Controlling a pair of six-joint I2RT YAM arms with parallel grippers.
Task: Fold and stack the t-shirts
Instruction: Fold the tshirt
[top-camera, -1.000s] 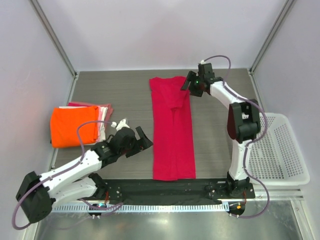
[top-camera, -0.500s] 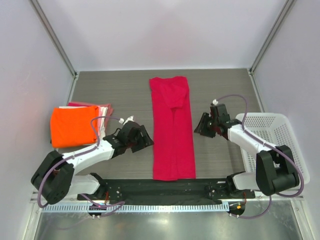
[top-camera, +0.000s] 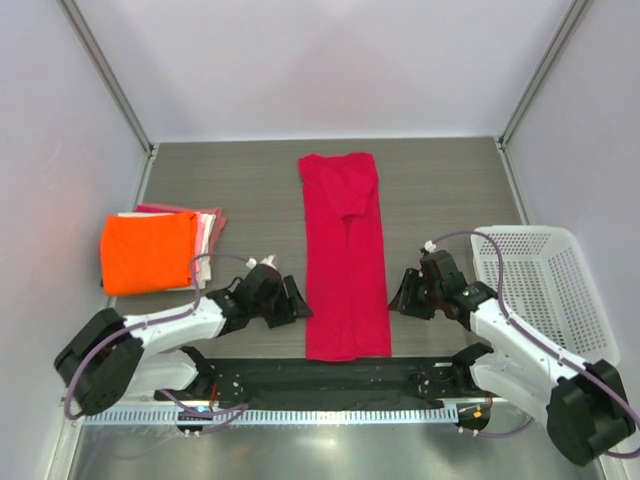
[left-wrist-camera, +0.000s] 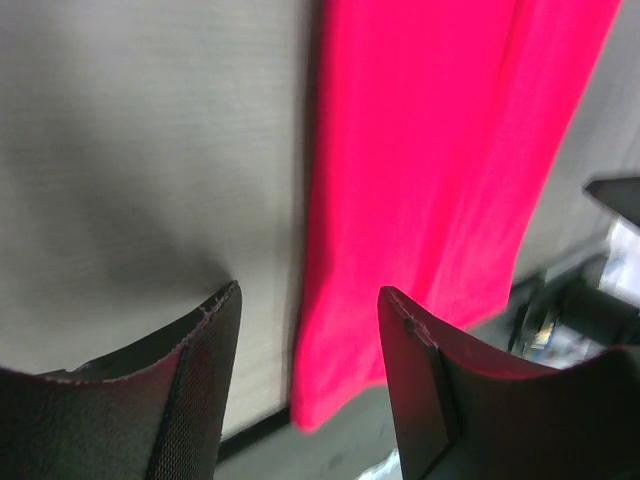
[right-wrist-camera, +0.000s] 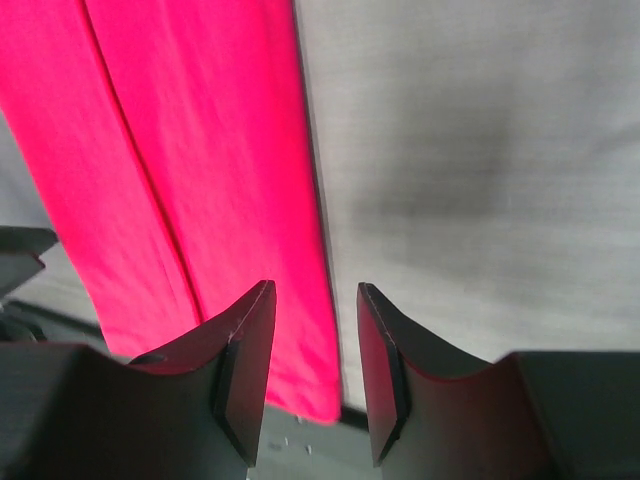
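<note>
A crimson-red t-shirt (top-camera: 345, 260) lies folded into a long strip down the middle of the table. My left gripper (top-camera: 298, 301) hovers open beside its near left edge, with the red cloth (left-wrist-camera: 430, 180) showing between and beyond the fingers. On the other side, my right gripper (top-camera: 404, 295) stands open next to the strip's near right edge (right-wrist-camera: 250, 200); nothing is held. A folded orange t-shirt (top-camera: 147, 252) rests on a pale pink one (top-camera: 208, 226) at the left.
A white lattice basket (top-camera: 545, 290) stands at the right edge of the table. The black base rail (top-camera: 330, 375) runs along the near edge just below the red strip's bottom hem. Walls enclose the table at back and sides.
The right arm has swung from the strip's far right corner down to its near right edge. The left gripper has shifted nearer, closer to the strip. Both jaws have narrowed.
</note>
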